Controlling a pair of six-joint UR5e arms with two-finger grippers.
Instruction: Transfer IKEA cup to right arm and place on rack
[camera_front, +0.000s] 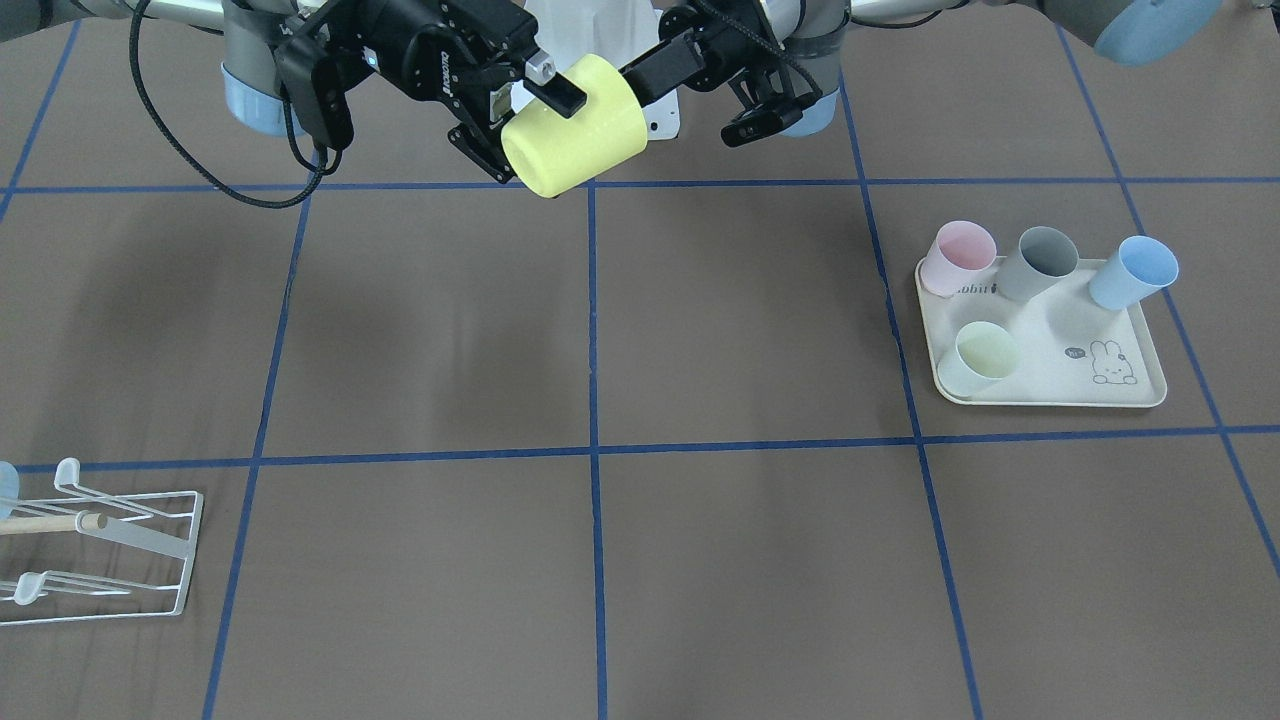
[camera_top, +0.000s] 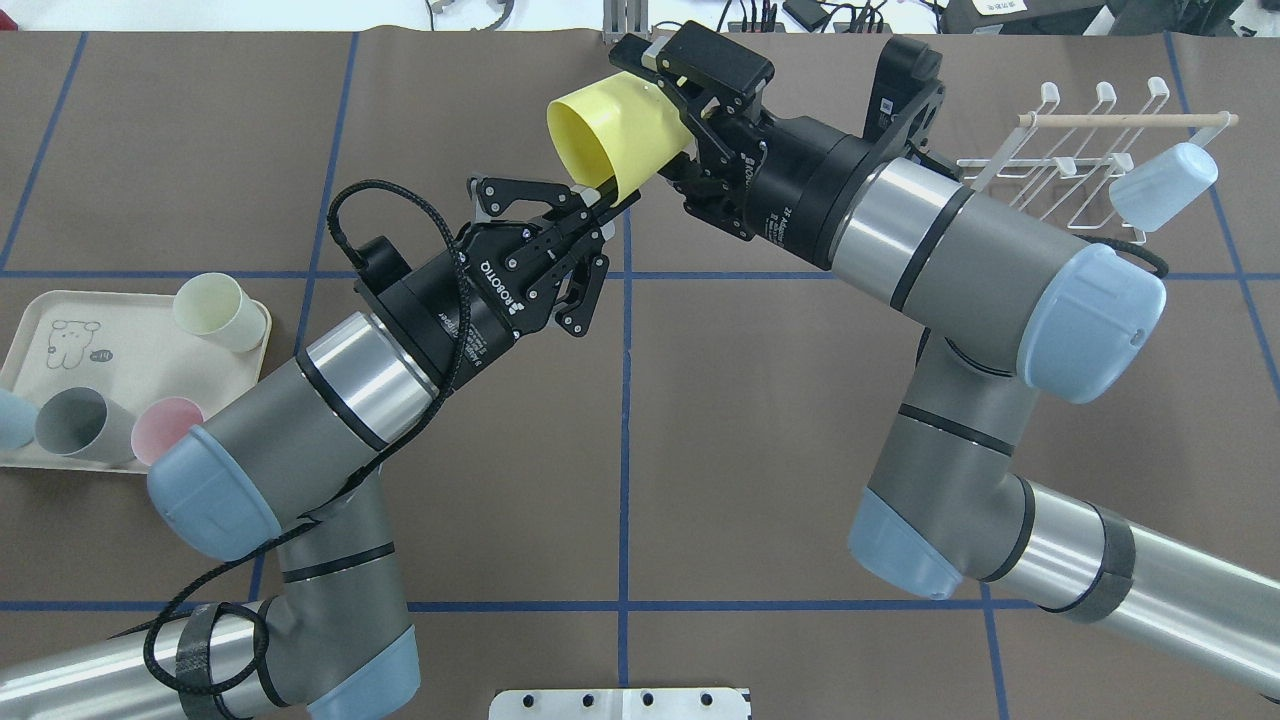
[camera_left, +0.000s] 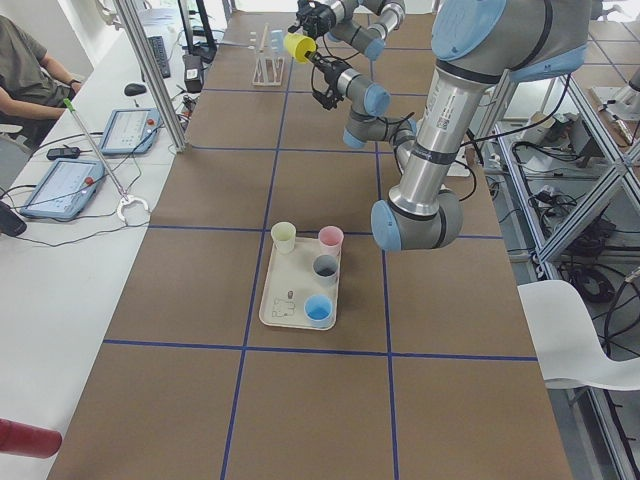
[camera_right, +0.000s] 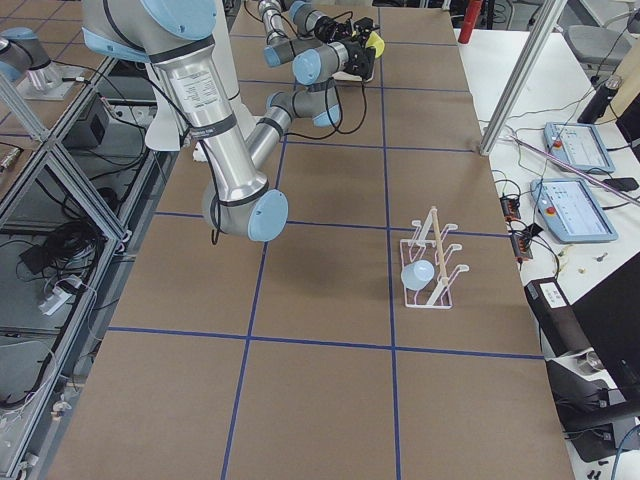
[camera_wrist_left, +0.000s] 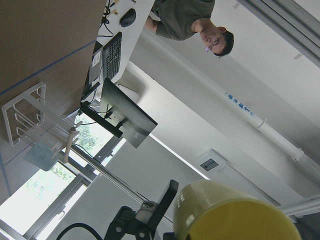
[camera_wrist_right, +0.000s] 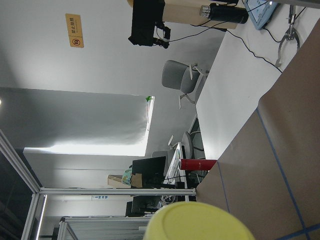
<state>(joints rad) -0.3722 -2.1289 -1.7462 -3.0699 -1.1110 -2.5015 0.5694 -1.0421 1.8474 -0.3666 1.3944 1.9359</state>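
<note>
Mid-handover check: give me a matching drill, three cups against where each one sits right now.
Things:
1. yellow cup
2. grey cup
3. blue cup by the wooden dowel

Places:
A. on the rack
B. in the air between the left gripper and the right gripper
C. on the rabbit-print tray

Pairs: 1-B, 2-C, 3-A
</note>
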